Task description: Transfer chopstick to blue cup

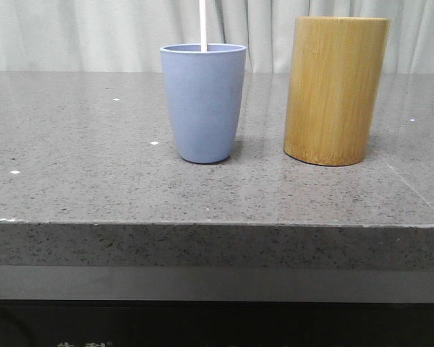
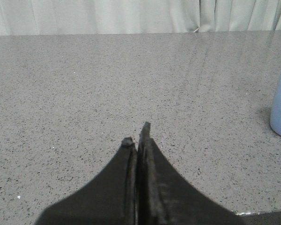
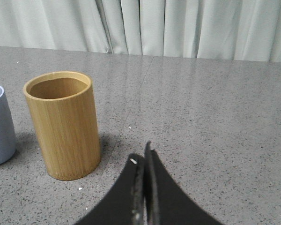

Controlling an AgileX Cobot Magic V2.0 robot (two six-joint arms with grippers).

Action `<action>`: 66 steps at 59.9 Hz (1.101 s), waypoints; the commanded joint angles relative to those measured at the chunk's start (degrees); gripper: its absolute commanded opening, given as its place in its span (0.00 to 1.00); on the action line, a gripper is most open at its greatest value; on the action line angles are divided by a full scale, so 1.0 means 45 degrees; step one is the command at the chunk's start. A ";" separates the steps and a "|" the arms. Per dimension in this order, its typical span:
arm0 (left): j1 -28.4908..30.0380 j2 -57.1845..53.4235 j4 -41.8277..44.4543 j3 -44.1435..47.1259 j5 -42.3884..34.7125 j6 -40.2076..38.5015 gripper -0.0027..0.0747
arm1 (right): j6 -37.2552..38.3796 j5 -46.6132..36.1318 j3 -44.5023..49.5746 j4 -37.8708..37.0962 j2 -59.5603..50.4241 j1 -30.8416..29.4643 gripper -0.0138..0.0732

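- Fingers first: on my left wrist feed the left gripper (image 2: pixel 136 133) has its two dark fingers pressed flat against each other, nothing between them, tips hanging over bare stone.
- My right wrist feed gives the same for the right gripper (image 3: pixel 143 154): fingers clenched together, holding nothing, touching nothing I can make out.
- The chopstick (image 1: pixel 202 25) stands upright inside the blue cup (image 1: pixel 203 101), its pale shaft rising out of the rim and running off the top of the front view.
- On the right wrist feed a thin pale strip at the edge above the cup's rim is probably that same stick, though too little of it shows for me to be sure.
- The blue cup sits upright on the table (image 1: pixel 79 159), just beside the bamboo holder (image 1: pixel 336 90) but apart from it, a clear gap between them; the holder is on my right of the cup in the front view and taller.
- The holder's mouth looks empty as far as the right wrist feed lets me see in.
- The table is speckled grey stone with a thick front edge and a few small white flecks.
- Behind it hangs a pale pleated curtain (image 1: pixel 94 32) across the whole back.
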 commanded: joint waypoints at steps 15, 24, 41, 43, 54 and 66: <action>0.0006 0.0118 -0.0189 -0.0368 -0.1102 -0.0097 0.01 | -0.0072 -0.1133 -0.0297 0.0048 0.0104 -0.0091 0.06; -0.0019 -0.0225 -0.0243 0.0263 -0.1872 -0.0097 0.01 | -0.0072 -0.1133 -0.0297 0.0048 0.0104 -0.0091 0.06; 0.1318 -0.2324 -0.0133 0.1962 -0.2336 -0.1638 0.01 | -0.0072 -0.1133 -0.0297 0.0048 0.0104 -0.0091 0.06; 0.1474 -0.2460 -0.0105 0.2100 -0.2336 -0.1638 0.01 | -0.0072 -0.1133 -0.0297 0.0048 0.0104 -0.0091 0.06; 0.1745 -0.3005 0.0463 0.3115 -0.2424 -0.1638 0.01 | -0.0072 -0.1120 -0.0297 0.0048 0.0104 -0.0091 0.06; 0.1744 -0.3005 0.0724 0.4244 -0.3235 -0.1638 0.01 | -0.0072 -0.1117 -0.0297 0.0048 0.0104 -0.0091 0.06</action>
